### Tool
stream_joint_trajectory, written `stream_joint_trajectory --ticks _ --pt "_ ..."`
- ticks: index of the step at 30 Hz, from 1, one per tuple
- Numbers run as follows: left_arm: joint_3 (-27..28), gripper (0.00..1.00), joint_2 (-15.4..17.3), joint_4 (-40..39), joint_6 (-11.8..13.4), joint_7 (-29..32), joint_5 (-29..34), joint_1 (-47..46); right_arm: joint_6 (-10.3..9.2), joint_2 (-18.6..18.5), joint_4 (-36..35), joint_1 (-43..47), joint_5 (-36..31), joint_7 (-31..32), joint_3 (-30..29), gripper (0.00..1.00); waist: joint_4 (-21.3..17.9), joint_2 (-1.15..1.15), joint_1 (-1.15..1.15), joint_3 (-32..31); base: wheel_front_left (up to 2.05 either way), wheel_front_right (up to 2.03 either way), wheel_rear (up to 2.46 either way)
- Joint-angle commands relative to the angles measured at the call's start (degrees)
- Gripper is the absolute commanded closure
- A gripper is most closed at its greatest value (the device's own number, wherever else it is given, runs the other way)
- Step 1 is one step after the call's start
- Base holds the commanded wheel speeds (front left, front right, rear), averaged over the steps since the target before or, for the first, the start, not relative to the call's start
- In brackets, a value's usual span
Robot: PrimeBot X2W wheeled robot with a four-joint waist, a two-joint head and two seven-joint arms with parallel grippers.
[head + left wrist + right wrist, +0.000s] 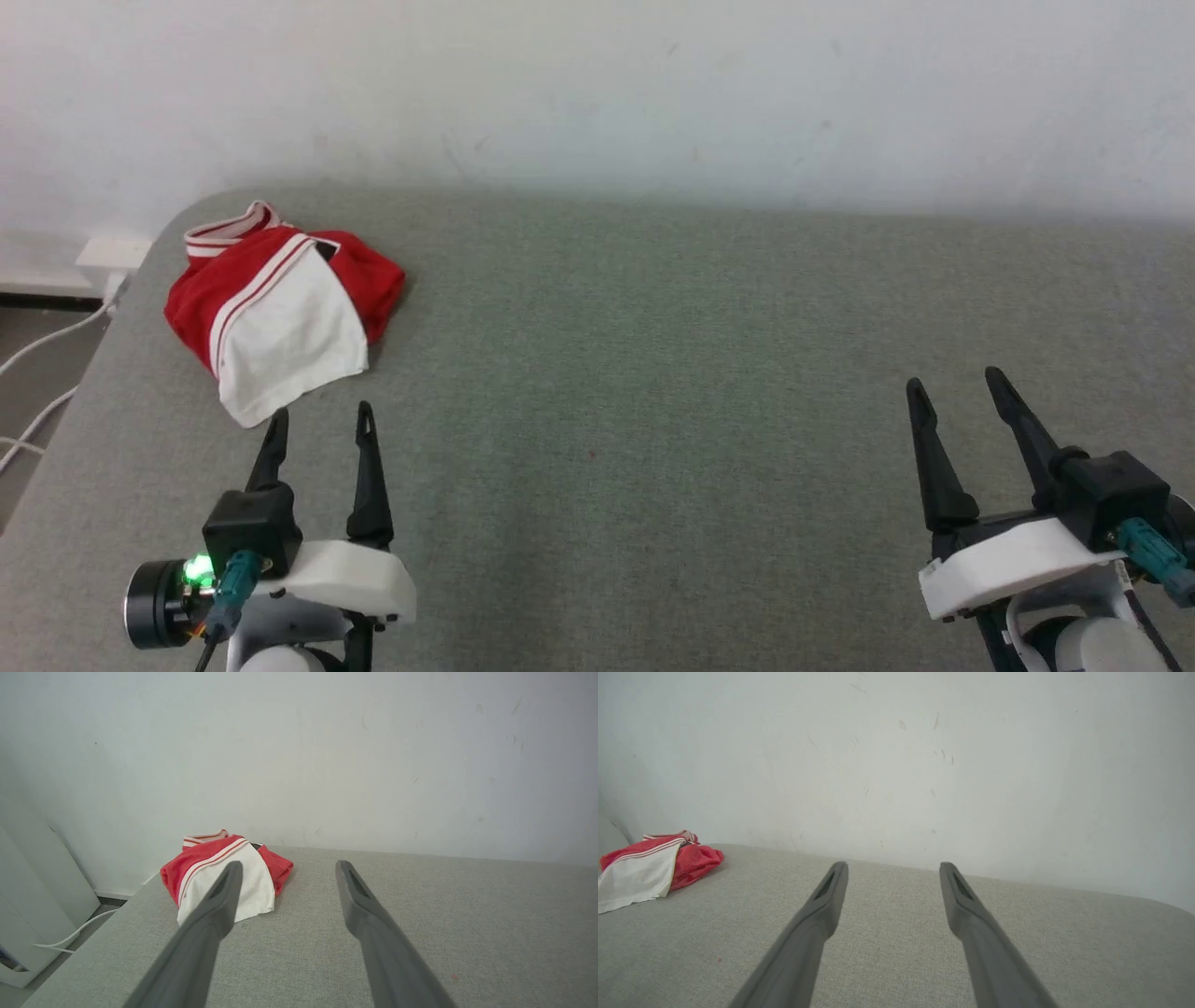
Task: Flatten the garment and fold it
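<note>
The garment [280,308] lies bunched in a heap at the far left corner of the grey table [653,373], red cloth with a white sleeve on top and striped trim at the back. My left gripper [320,418] stands open just short of the sleeve's near edge, nothing between its fingers. In the left wrist view the garment [219,877] sits beyond the left fingertip of that gripper [287,868]. My right gripper [952,381] is open at the lower right, far from the cloth. The right wrist view has the garment [649,868] at its left edge, well away from the gripper [893,868].
A white wall [597,93] runs along the table's far edge. White cables [37,373] and a white socket box [112,254] lie off the table's left side, beside a pale panel [28,896].
</note>
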Motion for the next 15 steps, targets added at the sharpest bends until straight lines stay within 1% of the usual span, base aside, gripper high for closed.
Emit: stream_joint_trajectory --ticks 1,15 --pt "0.2 0.0 -0.1 -0.3 0.6 -0.8 -0.2 -0.7 -0.01 0.1 -0.3 0.0 0.5 -0.6 -0.1 0.0 1.4 0.0 0.0 0.3 0.0 0.0 0.0" --pt "0.5 0.0 -0.2 -0.1 2.5 -2.3 -0.9 -0.4 -0.02 0.1 -0.1 0.2 1.0 -2.1 0.0 0.0 7.5 0.0 0.0 0.8 0.0 0.0 0.0"
